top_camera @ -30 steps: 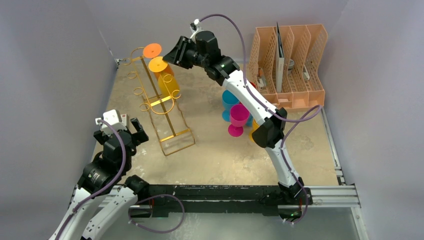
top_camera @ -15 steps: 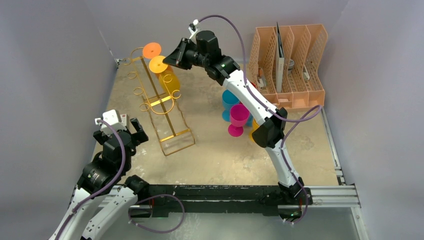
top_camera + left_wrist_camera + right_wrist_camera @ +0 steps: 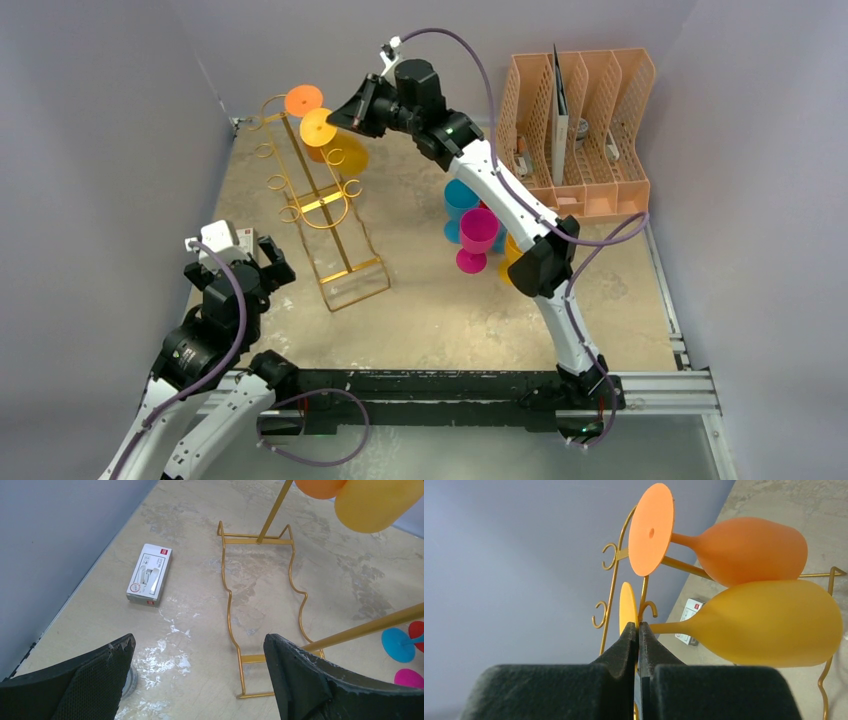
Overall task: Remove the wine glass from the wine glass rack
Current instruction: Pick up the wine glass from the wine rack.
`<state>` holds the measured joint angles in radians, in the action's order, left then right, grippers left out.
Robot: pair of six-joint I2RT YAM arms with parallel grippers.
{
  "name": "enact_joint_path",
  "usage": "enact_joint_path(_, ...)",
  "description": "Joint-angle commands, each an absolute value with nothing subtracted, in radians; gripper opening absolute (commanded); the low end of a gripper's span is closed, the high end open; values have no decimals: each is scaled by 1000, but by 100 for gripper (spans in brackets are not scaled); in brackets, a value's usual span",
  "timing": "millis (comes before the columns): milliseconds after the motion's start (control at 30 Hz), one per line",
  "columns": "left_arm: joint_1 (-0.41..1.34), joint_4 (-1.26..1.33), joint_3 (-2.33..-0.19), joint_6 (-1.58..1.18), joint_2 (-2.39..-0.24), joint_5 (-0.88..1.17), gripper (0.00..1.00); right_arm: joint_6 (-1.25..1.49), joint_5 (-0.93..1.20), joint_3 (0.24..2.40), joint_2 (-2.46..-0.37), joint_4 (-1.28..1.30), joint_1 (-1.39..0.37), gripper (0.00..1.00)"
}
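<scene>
Top view: right pincer (image 3: 338,118) was up at the head of the wine glass rack (image 3: 322,205), clenched at the foot of the yellow wine glass (image 3: 347,156). That glass hung bowl-down on the rail beside the orange wine glass (image 3: 304,100). Left pincer (image 3: 268,258) hovered released near the rack's base, holding nothing.

Left wrist view: jaws wide, only bare tabletop (image 3: 190,630) between them. Rack base wire sat just ahead, white box (image 3: 149,573) off to one side.

Right wrist view: fingers (image 3: 621,647) shut together on the rim of the thin yellow foot, stem just beside the tips. Couldn't tell if the two bowls touched.

Risks, my read:
- Edge pinch on a thin disc could slip or let the glass swivel.
- Foot not yet clear of its hooks, and nothing braced the rack, so a skewed pull could drag or tip it.
- Orange glass could get knocked off.
</scene>
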<state>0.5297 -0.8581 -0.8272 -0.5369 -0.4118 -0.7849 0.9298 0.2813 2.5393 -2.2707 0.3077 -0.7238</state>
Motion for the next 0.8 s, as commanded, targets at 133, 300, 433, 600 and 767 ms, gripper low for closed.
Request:
enact_joint_path(133,526,-860,-861,-512,-398,-729,99,1031,256,2523,-2167,251,-702,0)
enact_joint_path(300,527,-842,-859,-476,-388,-674,100,1045,222,2496,-2148,246,-689,0)
enact_joint_path(433,526,-865,-859,-475,-367,-627,100,1046,214,2489,-2137,247,-682,0)
enact_joint_path(600,526,-943,-887,-536,-348,-526,100,1042,212,2459,-2118,247,-677,0)
enact_joint_path(767,527,-927,-921,-477,-333,-364,100,968,202,2425,-2080,235,-676,0)
